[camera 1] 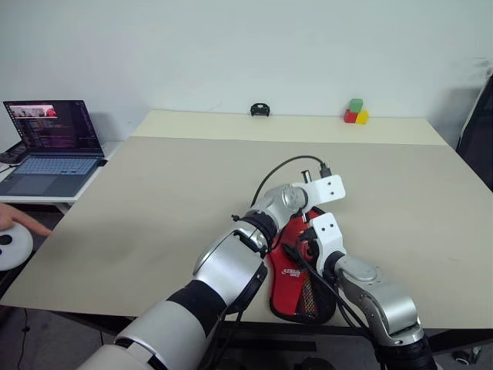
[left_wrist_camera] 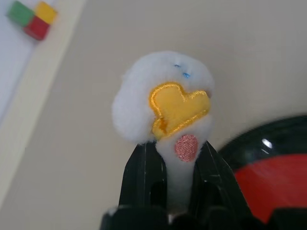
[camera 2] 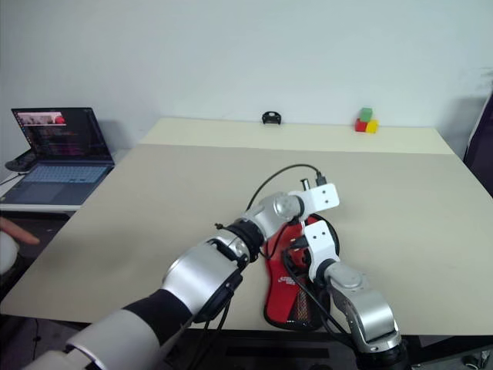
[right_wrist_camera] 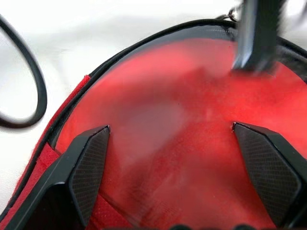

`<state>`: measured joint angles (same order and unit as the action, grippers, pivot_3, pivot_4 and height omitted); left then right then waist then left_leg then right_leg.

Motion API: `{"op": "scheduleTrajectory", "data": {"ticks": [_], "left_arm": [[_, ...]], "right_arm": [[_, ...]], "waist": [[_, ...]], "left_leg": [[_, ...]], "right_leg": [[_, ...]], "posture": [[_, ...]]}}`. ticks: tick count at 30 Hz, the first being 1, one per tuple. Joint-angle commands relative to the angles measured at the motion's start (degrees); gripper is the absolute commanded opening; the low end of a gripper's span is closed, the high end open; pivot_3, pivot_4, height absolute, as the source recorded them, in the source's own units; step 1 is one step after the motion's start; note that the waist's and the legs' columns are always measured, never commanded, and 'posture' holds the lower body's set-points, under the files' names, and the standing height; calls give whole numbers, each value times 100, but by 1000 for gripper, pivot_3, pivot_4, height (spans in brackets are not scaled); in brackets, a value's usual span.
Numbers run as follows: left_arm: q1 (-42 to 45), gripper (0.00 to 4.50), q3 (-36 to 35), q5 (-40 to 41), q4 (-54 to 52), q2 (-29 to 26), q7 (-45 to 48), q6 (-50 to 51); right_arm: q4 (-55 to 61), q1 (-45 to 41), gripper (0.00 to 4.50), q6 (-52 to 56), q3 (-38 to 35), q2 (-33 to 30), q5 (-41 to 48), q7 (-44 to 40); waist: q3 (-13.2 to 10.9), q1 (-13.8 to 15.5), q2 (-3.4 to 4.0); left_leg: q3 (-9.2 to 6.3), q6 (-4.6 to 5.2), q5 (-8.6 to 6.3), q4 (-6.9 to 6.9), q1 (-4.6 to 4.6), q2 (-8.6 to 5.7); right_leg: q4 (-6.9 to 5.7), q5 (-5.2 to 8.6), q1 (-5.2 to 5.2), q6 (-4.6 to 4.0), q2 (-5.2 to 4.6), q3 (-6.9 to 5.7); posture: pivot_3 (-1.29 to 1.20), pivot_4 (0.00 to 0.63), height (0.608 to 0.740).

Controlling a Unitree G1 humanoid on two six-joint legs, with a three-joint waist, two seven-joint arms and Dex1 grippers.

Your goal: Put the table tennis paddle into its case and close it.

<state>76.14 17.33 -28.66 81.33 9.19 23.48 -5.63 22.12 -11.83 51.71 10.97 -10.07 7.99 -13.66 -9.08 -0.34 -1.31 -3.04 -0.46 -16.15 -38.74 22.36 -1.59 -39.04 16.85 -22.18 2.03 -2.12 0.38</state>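
The case, red with white lettering and a black mesh pocket, lies near the table's front edge under both arms. My left gripper is shut on a white plush duck charm, held just above the case's black rim. My right gripper is open wide, its fingers spread over a smooth red surface inside that black rim. I cannot tell whether that surface is the table tennis paddle's face or the case's fabric. The left gripper's dark finger shows beyond it.
A black cable loops over my left wrist. Coloured blocks and a small black object sit at the table's far edge. On a side desk to the left is an open laptop, and nearer me are a person's hand and a white round object.
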Motion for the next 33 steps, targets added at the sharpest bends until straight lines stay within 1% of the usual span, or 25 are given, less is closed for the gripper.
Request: {"op": "scheduleTrajectory", "data": {"ticks": [1, 4, 7, 10, 13, 17, 21, 25, 28, 33], "left_arm": [[-228, 1139, 29, 12, -165, 281, 141, 41], [-320, 2260, -10, 71, -176, 217, 133, 125], [-310, 3243, -46, 114, -191, 182, 101, 124], [-248, 3243, -130, 202, -210, 132, 212, 101], [-172, 3243, -239, 319, -229, 52, 297, 78], [-10, 3243, -416, 433, -268, -198, 226, 12], [130, 3243, -730, 678, -320, -615, 53, -15], [113, 3243, -867, 773, -350, -1056, -52, -108], [50, 3243, -1190, 1093, -428, -1407, 175, -203], [-243, 3243, -1761, 1839, -666, -1770, 1133, -376]], "right_arm": [[-558, 280, 4500, 453, 210, 12, 58, -64], [-608, 235, 4500, 433, 235, 9, 58, -94], [-691, 173, 4500, 396, 260, -2, 57, -136], [-808, 81, 4500, 349, 265, -10, 51, -172], [-939, -37, 4500, 287, 258, -10, 30, -213], [-1110, -212, 4500, 220, 239, -35, 16, -276], [-1224, -319, 4500, 177, 161, -99, 24, -381], [-1294, -349, 4500, 126, 81, -199, 51, -512], [-1235, -340, 4500, 167, 21, -284, 114, -656], [-1085, -341, 4500, 223, -62, -466, 197, -846]], "waist": [[1, -3, 0], [24, -3, -9], [31, -4, -13], [34, -18, -13], [34, -43, -13], [34, -137, -13], [33, -168, -13], [33, -159, -13], [32, -148, -16], [32, -136, -15]], "left_leg": [[0, 0, 0, 0, 0, 0], [-1, 0, 0, 0, -1, 1], [2, 2, -1, 3, -33, 1], [1, 2, -2, 7, -63, 3], [1, 2, -2, 6, -63, 4], [1, 2, -1, 6, -67, 5], [2, 2, -1, 6, -70, 15], [1, 1, -1, 9, -81, 22], [1, 1, -1, 8, -82, 17], [0, 0, -2, 9, -80, 15]], "right_leg": [[0, 0, 0, 0, 1, 0], [1, 0, 2, 0, 1, 2], [5, 1, 30, 1, 1, 2], [7, 2, 57, 3, 3, -1], [4, 2, 58, 2, 4, -1], [2, 1, 59, 2, 4, 1], [-1, 0, 58, 2, 3, 6], [-2, 0, 64, 2, 3, 7], [1, 0, 70, 2, 3, 3], [5, -1, 70, 2, 1, 1]], "posture": [[0, 150, 740], [0, 150, 740], [0, 150, 740], [0, 150, 740], [0, 150, 740], [0, 150, 740], [0, 150, 740], [0, 150, 740], [0, 150, 740], [0, 150, 740]]}}
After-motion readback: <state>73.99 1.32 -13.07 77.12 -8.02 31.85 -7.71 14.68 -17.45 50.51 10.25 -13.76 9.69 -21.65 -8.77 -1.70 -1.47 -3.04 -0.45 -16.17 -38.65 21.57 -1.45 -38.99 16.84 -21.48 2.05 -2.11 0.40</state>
